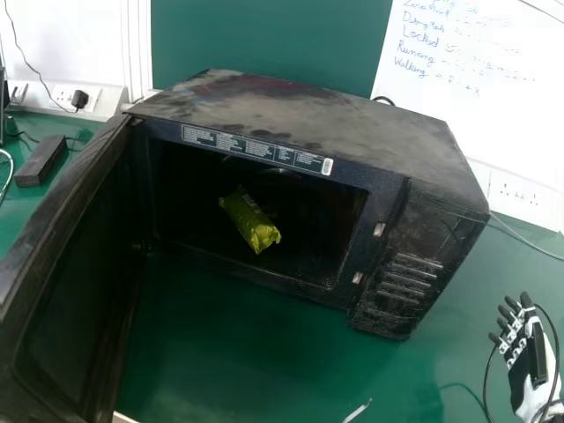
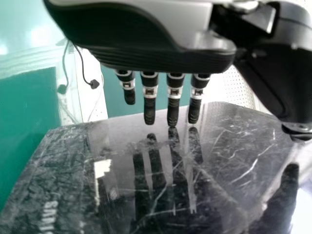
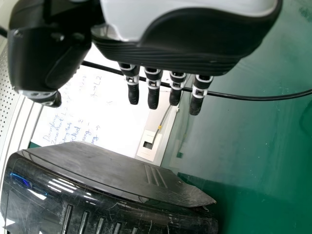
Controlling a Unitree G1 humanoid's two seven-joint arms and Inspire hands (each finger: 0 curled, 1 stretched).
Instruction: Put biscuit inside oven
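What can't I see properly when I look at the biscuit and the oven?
- Biscuit: head view, hidden by the wrapper.
- Wrapper's underside: head view, turned away from the camera.
- Back of the oven inside: head view, too dark.
- Sticker words: head view, too small.
- Part of the door: head view, cut off by the left edge.
- White bit: head view, cut off by the bottom edge.

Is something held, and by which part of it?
Nothing is held: left hand and right hand are open. The shiny yellow-green packet lies inside the black oven.
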